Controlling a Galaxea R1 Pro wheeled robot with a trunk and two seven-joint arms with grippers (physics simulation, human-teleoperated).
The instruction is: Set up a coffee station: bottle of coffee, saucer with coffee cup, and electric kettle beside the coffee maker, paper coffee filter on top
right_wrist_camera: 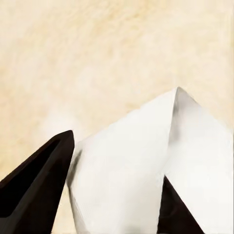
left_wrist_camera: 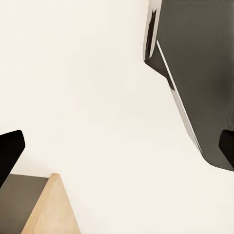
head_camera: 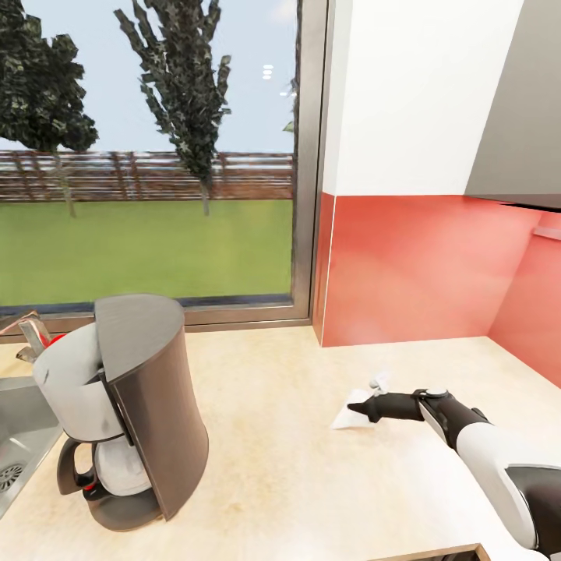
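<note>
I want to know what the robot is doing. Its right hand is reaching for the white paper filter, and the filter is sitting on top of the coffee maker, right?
Not quite. The right gripper is at the paper coffee filter, but the filter lies on the kitchen countertop, well to the side of the coffee maker, not on top of it. The head view shows this.

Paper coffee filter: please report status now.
Right end effector straddling paper coffee filter on kitchen countertop; closure unclear. Coffee maker apart, by sink. Path between clear.

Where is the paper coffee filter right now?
In the head view, the paper coffee filter lies on the countertop, right of the coffee maker, at the right gripper.
</note>
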